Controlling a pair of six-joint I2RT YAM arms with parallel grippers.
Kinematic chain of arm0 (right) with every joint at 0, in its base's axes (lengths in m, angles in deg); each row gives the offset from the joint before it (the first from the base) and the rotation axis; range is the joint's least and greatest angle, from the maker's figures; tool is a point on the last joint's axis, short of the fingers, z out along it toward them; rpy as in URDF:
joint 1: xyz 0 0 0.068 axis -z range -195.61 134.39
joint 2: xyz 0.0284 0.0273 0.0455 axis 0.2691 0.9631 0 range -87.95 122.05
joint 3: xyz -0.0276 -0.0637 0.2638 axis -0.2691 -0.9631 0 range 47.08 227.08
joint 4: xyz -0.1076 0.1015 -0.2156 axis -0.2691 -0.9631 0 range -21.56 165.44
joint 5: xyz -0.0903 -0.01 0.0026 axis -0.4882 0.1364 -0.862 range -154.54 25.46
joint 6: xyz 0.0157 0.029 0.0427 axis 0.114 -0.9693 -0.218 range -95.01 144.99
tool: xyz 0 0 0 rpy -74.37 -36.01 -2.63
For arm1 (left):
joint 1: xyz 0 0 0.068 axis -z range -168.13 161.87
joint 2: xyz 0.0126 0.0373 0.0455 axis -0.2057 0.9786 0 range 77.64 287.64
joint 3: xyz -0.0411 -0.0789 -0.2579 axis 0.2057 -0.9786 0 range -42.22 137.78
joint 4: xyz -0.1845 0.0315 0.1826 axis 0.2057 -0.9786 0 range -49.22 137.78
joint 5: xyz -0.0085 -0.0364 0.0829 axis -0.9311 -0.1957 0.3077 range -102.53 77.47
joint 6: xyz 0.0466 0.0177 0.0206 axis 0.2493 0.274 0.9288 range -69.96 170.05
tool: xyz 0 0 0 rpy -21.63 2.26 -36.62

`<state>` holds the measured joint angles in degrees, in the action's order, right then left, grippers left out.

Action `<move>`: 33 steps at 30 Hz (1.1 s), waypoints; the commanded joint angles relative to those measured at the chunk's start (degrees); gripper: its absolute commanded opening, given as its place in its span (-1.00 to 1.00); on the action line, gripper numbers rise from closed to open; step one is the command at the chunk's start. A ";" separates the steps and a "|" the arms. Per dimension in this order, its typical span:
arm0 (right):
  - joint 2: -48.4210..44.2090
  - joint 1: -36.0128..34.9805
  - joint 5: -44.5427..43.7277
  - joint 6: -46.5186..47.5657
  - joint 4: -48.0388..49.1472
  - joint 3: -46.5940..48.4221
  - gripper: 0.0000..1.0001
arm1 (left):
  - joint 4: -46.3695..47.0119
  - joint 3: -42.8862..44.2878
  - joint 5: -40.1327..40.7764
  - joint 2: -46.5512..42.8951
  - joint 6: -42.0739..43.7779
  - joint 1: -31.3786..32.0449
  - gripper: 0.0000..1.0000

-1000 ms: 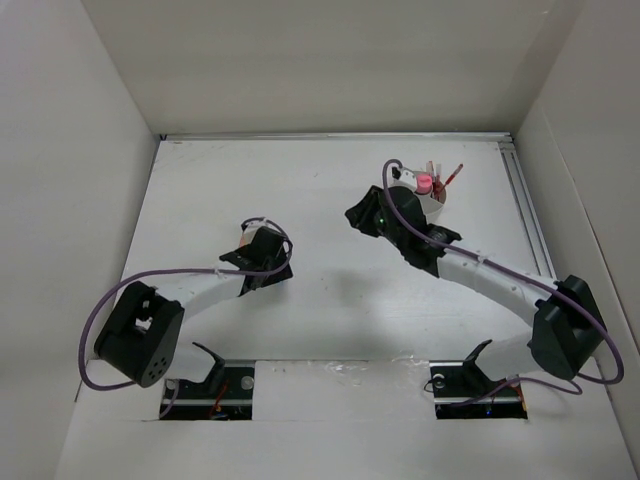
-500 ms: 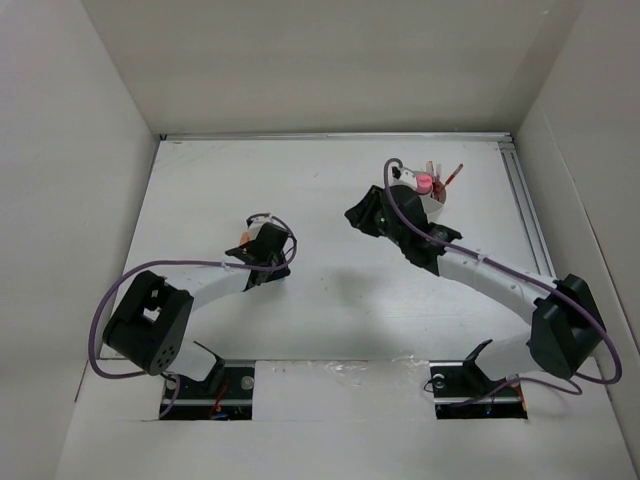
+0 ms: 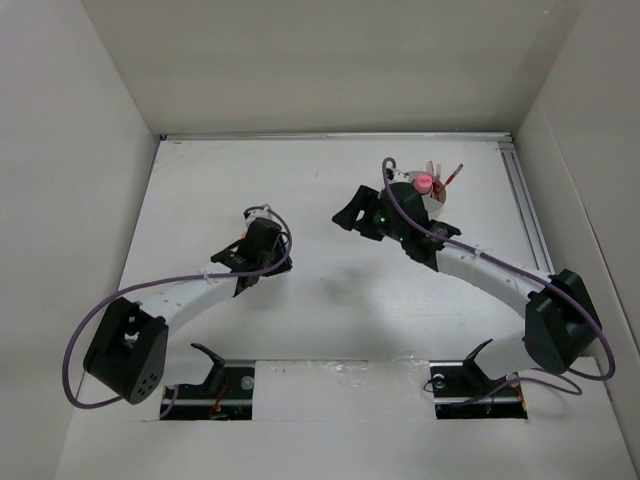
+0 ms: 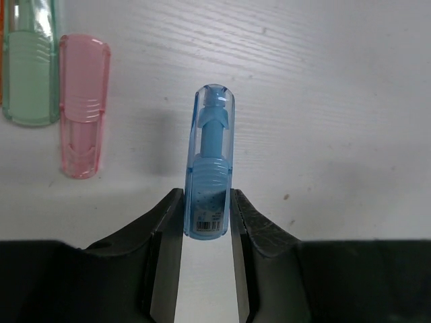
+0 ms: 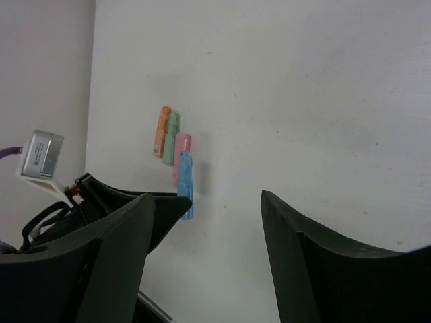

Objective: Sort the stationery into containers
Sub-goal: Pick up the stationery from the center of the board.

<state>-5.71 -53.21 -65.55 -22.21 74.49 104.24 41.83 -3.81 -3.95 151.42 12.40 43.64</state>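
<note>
Stationery is mid-sort, by our reckoning. The blue piece (image 4: 210, 168) is clamped at its barcode end between the jaws of the left gripper (image 4: 207, 202), left of the middle of the table (image 3: 330, 300). Most of its body sticks out past the fingers, and we cannot tell whether it is clear of the surface. We judge that such an end-on hold on smooth plastic could let it swivel or slide out during a carry.

Further right, the right gripper (image 5: 209, 205) hangs with its jaws wide apart and nothing between them, close by the round white tub (image 3: 440, 204) near the far right. Its arm lies across the tub's near side, so we think the two arms could meet there unless one gives way. A tilted piece might also catch the rim or land in the wrong place.

Counting from the left, we find one orange piece (image 5: 163, 131), one green piece (image 4: 28, 74) and one pink piece (image 4: 83, 108) lying side by side. With the blue one just beyond, that makes four pastel pieces. There is one tub, holding one pink-capped marker (image 3: 423, 182) and some thin red pens (image 3: 456, 171), too small for us to count surely.
</note>
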 commanded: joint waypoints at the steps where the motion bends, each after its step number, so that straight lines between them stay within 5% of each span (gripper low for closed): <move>1: 0.12 1.91 6.99 0.09 3.06 1.28 0.43 | 1.91 2.63 -6.01 -2.41 1.35 -0.04 -0.73; 13: 1.26 5.44 15.34 -0.44 4.82 0.14 0.43 | 10.78 8.61 2.93 2.77 4.95 13.84 -0.73; 21: 2.40 7.28 14.64 -1.05 4.82 0.14 0.43 | 18.78 7.99 1.35 2.77 7.58 13.85 -0.73; 33: 6.44 7.28 19.30 -0.52 4.29 0.67 0.07 | 24.68 6.94 -4.62 4.62 9.35 13.85 -0.71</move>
<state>1.37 -45.67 -47.54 -23.23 76.72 104.22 62.35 2.88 -6.48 156.25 20.27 57.50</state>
